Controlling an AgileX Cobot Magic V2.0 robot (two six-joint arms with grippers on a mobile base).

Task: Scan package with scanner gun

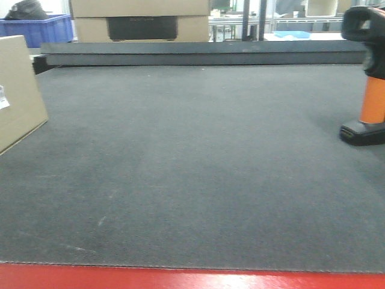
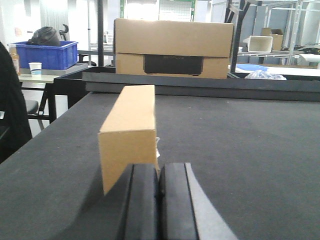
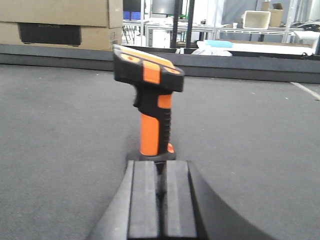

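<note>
A dark grey mat with a red front edge fills the front view: the package, plain tan with a white label, stands far left, and the scanner gun, black head on orange handle, stands upright far right. Left wrist view: the left gripper sits bottom centre, fingers pressed together on nothing, the package just beyond; upper left, a blue crate holds a dark bag. Right wrist view: the right gripper, likewise closed and empty, has the scanner gun just ahead.
</note>
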